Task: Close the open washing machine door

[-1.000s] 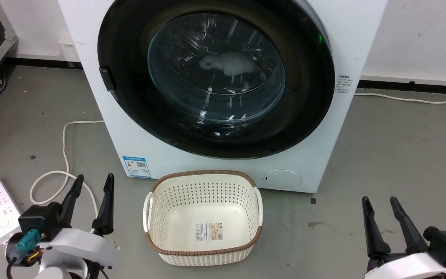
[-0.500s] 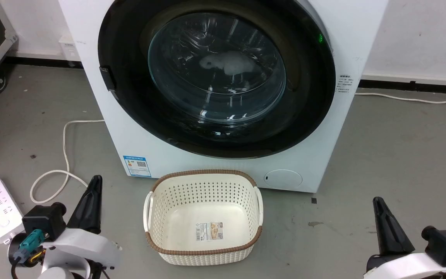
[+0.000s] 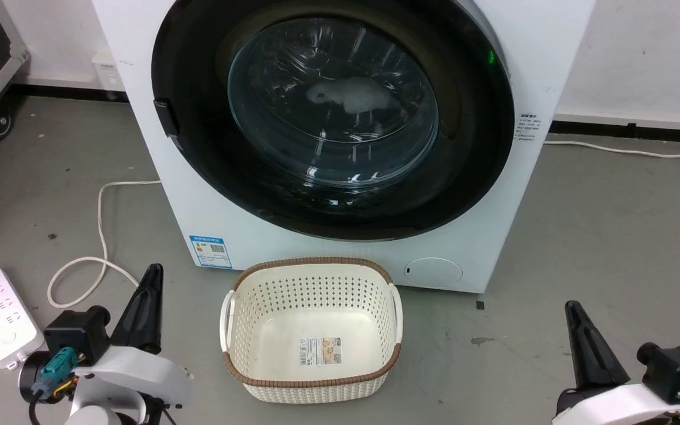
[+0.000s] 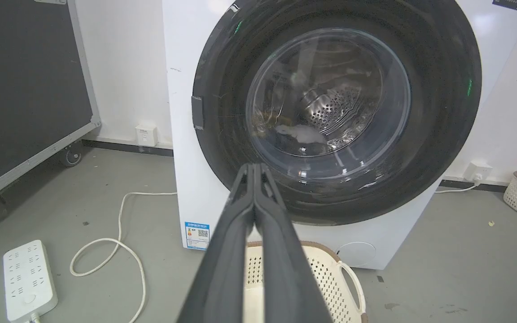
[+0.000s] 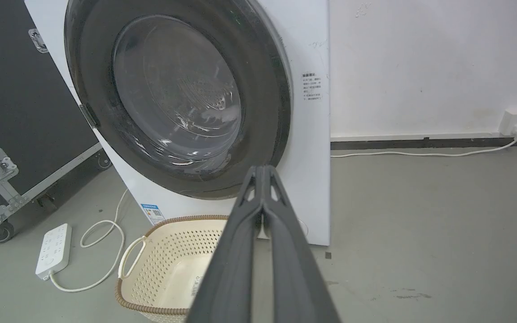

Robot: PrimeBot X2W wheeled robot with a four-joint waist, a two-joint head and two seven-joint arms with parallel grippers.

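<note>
The round black-rimmed, glass-centred washing machine door (image 3: 333,118) sits flush on the big white washing machine (image 3: 481,248); both arms' jaws are together, empty. Closing seems done; only a retreat remains.

Washing machine (image 3: 198,206) top cut off; label (image 3: 209,252) unreadable.

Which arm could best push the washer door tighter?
Left, probably. The washing machine door already looks shut, and the black tab on its rim sits on the robot's left side, nearer the left fingers. The right fingers hang low on the far side. Both pairs are closed.
</note>
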